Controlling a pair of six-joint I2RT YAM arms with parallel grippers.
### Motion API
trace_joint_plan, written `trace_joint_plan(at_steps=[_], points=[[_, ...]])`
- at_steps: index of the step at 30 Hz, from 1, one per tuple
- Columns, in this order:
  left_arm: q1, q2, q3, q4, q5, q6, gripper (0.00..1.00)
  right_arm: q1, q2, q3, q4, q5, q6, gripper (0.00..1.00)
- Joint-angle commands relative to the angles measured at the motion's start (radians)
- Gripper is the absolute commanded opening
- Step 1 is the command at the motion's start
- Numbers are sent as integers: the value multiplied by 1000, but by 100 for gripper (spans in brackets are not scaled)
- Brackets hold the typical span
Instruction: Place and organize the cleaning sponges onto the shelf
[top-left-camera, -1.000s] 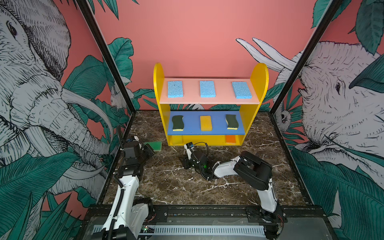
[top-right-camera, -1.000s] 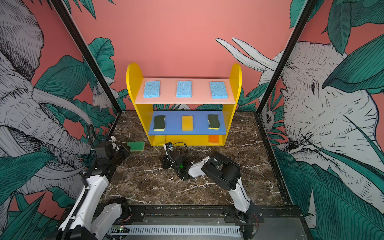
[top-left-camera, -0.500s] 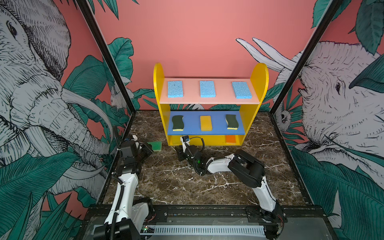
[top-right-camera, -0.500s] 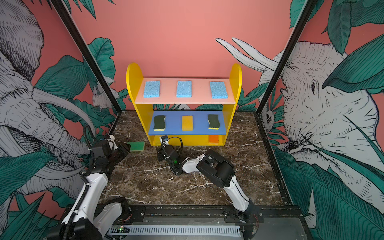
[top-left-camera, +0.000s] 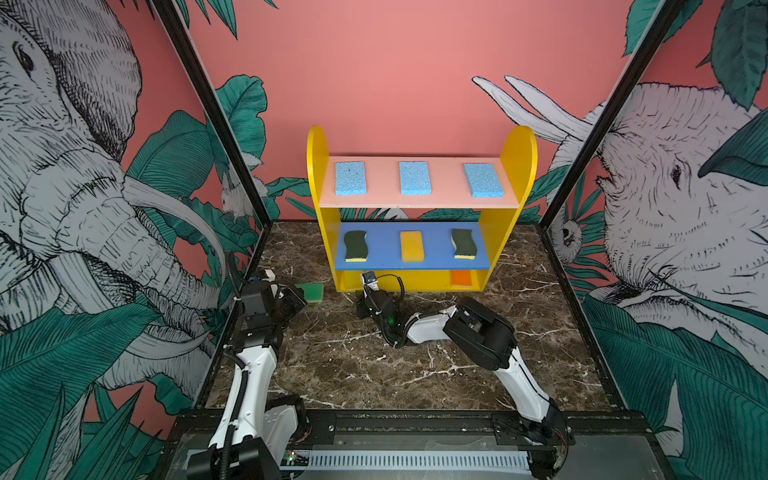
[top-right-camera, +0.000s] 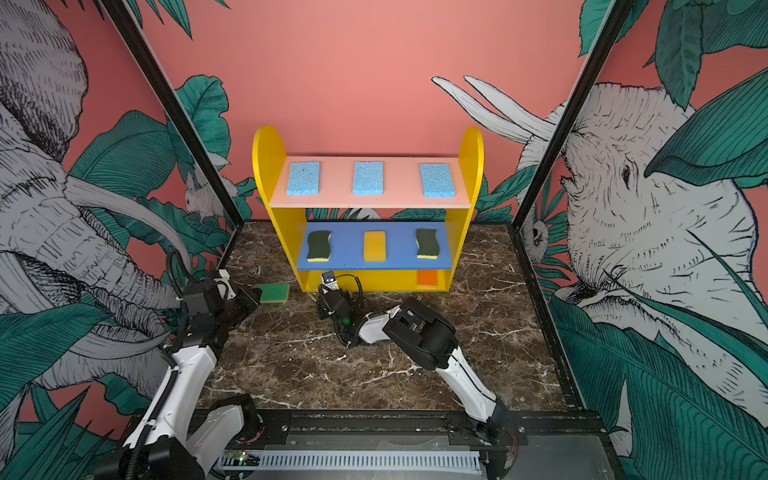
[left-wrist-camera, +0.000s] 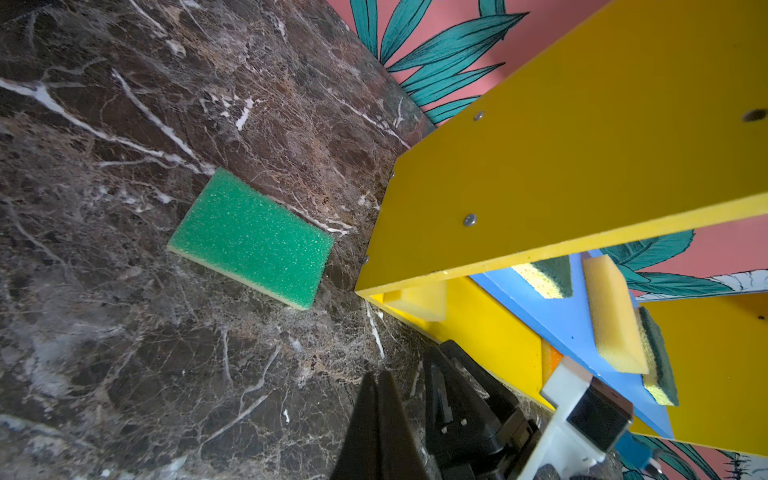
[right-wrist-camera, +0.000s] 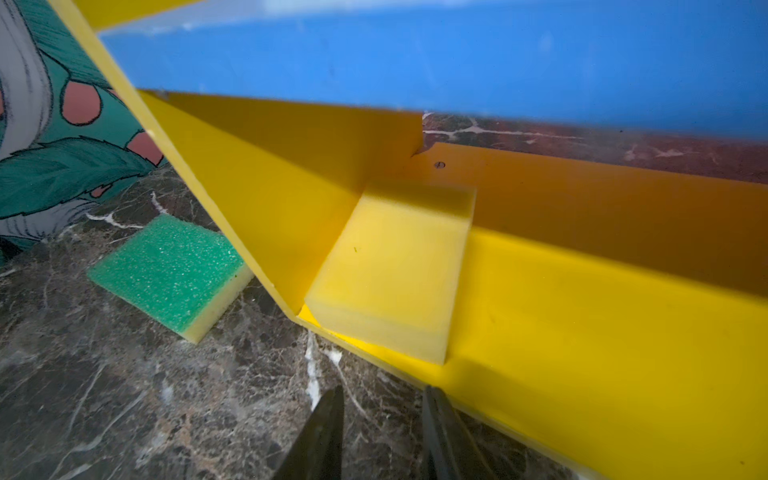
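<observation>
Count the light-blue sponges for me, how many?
3, all on the pink top board: left blue sponge, middle blue sponge, right blue sponge. None appears hidden.

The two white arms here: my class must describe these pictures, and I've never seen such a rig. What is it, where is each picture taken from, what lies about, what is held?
It is a robot: a left arm and a right arm, each ending in a two-fingered gripper. Both top views look down on the scene; the other two come from a camera on each wrist. On the marble floor stands the shelf: three blue sponges on top, two dark green sponges and a yellow sponge on the blue board, a pale yellow sponge and an orange sponge on the base. A green sponge lies on the floor beside it. The left gripper is shut, the right gripper open; neither holds anything.
</observation>
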Motion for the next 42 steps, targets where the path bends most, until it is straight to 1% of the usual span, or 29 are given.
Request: trace_joint_plan(at_steps=[1, 5, 14, 26, 42], points=[[4, 3, 9, 23, 19, -5, 1, -3, 27, 39, 50, 37, -23, 34], [4, 8, 6, 32, 24, -11, 0, -5, 44, 57, 61, 64, -24, 34], [2, 7, 12, 36, 30, -17, 0, -4, 74, 93, 34, 62, -9, 34], [4, 16, 24, 47, 56, -30, 0, -4, 115, 148, 29, 102, -10, 34], [0, 16, 15, 56, 52, -34, 0, 4, 141, 188, 14, 60, -4, 35]])
